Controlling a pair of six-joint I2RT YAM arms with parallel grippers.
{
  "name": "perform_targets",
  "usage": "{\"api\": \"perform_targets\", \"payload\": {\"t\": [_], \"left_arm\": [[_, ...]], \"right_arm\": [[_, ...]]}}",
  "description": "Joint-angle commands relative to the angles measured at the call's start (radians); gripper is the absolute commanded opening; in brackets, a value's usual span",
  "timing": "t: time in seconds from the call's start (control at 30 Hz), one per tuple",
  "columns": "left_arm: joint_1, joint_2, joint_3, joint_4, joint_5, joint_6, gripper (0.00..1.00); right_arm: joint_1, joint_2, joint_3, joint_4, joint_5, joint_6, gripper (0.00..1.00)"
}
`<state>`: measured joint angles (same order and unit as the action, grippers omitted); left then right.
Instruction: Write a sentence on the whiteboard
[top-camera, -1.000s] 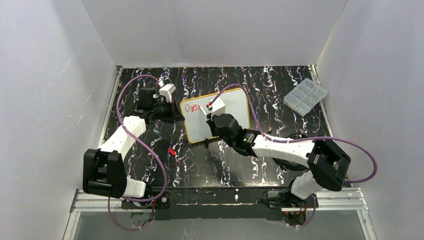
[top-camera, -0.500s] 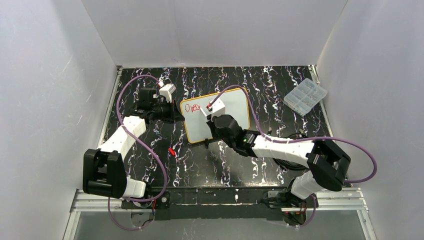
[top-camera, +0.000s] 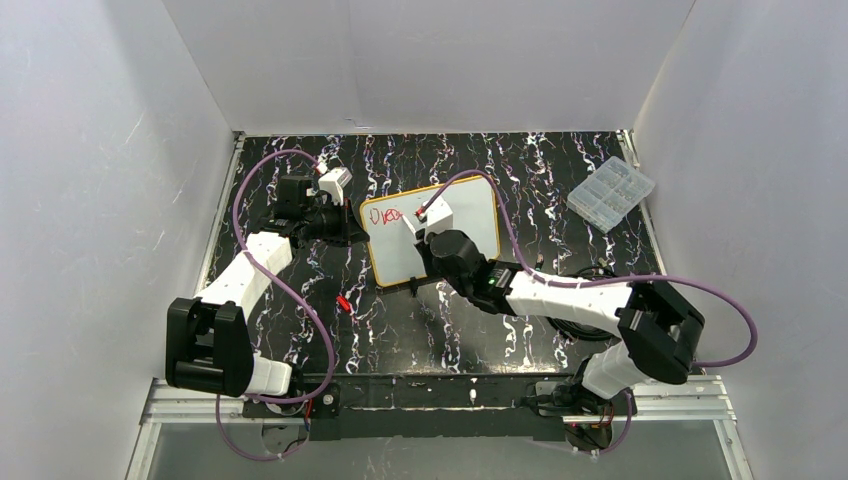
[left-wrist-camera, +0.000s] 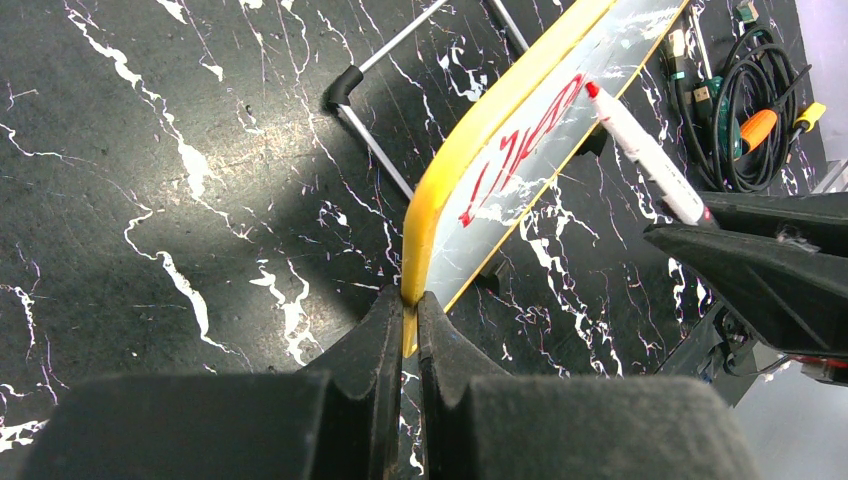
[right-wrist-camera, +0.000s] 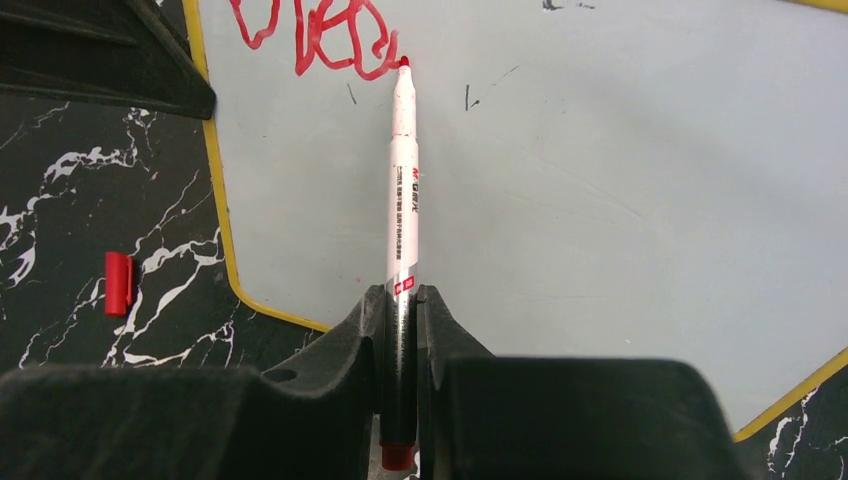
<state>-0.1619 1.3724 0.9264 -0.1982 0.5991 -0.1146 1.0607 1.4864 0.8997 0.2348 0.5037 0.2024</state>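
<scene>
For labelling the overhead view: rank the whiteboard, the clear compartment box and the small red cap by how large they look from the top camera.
1. whiteboard, clearly the largest
2. clear compartment box, noticeably smaller
3. small red cap, by far the smallest

Whiteboard (right-wrist-camera: 620, 200) smooth, faintly glossy white face, yellow plastic-looking frame, table (left-wrist-camera: 150, 250) black marble-pattern top with slight sheen, marker (right-wrist-camera: 403, 190) smooth white plastic barrel, right gripper (right-wrist-camera: 401, 297) fingers matt black, box (top-camera: 611, 192) clear plastic
</scene>
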Motion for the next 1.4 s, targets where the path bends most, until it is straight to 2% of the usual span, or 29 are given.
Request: {"api": "perform_targets", "payload": {"t": [0.0, 0.17, 0.83, 1.37], "left_arm": [[-0.014, -0.034, 0.014, -0.049, 0.037, 0.010, 0.00], [-0.014, -0.033, 0.012, -0.049, 0.037, 0.010, 0.00], [-0.014, -0.033, 0.015, -0.049, 0.043, 0.010, 0.00], [-0.014, -0.035, 0.014, -0.049, 0.042, 0.010, 0.00]], "right_arm": [[0.001, -0.061, -0.008, 0.035, 0.034, -0.015, 0.01], [0.001, -0.079, -0.008, 0.072, 0.003, -0.032, 0.01], [0.001, 0.013, 0.056, 0.054, 0.053, -0.052, 0.01], [0.002, -0.004, -0.017, 0.014, 0.017, 0.018, 0.01]]}}
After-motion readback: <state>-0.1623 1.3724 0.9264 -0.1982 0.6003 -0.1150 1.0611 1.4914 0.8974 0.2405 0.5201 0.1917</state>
